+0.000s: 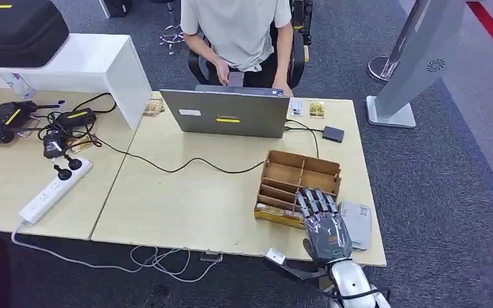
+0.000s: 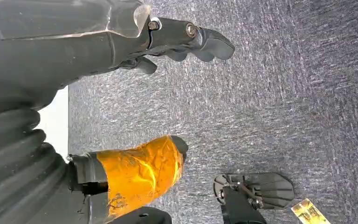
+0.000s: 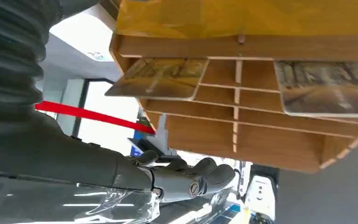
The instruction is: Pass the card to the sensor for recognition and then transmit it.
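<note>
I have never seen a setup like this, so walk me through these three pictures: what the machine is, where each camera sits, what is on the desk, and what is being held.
This is a humanoid robot with two silver arms. The head view looks down from its body at a pale wooden table. On it sit a grey laptop with a person behind it, a brown wooden compartment box holding cards, a flat grey sensor pad, a white power strip and black cables.

The right robot hand reaches over the box's near edge and holds nothing yet. Its wrist camera shows the box up close, with picture cards in the slots.

The left robot hand hangs over grey carpet, empty.
</note>
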Robot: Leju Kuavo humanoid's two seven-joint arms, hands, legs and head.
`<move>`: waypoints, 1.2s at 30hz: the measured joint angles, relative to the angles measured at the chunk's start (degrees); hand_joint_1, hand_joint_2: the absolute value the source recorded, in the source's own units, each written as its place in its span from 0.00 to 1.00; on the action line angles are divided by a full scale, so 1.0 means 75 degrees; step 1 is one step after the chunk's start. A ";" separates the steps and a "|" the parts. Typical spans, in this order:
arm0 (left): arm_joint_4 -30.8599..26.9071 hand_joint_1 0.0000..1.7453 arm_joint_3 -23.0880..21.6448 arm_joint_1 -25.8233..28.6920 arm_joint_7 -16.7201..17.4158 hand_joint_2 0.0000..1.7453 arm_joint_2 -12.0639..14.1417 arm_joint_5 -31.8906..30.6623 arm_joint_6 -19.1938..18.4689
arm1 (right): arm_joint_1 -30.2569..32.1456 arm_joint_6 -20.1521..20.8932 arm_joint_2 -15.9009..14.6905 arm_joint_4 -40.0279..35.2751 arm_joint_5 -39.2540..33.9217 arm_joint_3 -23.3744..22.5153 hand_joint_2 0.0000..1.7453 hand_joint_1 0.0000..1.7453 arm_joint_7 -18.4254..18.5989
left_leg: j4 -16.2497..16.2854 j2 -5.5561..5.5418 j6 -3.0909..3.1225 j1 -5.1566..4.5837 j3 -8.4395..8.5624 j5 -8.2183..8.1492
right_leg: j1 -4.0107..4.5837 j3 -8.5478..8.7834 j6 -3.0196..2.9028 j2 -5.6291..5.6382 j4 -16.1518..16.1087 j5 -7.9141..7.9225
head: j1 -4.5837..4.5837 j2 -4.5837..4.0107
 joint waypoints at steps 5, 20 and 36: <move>0.0000 0.00 0.0003 0.0000 0.0000 1.00 0.0000 -0.0029 0.0003 | -0.0001 -0.0020 0.0029 0.0096 0.0000 -0.0096 1.00 0.00 0.0000 | 0.0000 0.0000 0.0000 0.0000 0.0000 0.0000 | 0.0000 -0.0001 0.0000 0.0000 0.0000 0.0000 | -0.0003 0.0000; 0.0000 0.00 0.0012 -0.0011 0.0000 1.00 0.0000 -0.0038 0.0009 | -0.0009 -0.0015 0.0052 0.0201 0.0000 -0.0119 1.00 0.00 0.0003 | 0.0000 0.0000 0.0000 0.0000 0.0000 0.0000 | 0.0000 0.0000 0.0000 0.0000 0.0000 0.0000 | 0.0000 0.0000; 0.0000 0.00 0.0082 -0.0011 0.0000 1.00 -0.0003 -0.0152 0.0047 | 0.0156 0.0003 0.0073 -0.0303 0.0000 -0.0297 1.00 0.00 0.0009 | 0.0000 0.0001 0.0000 0.0001 0.0000 0.0000 | 0.0000 -0.0001 0.0000 0.0001 0.0000 0.0000 | -0.0003 0.0000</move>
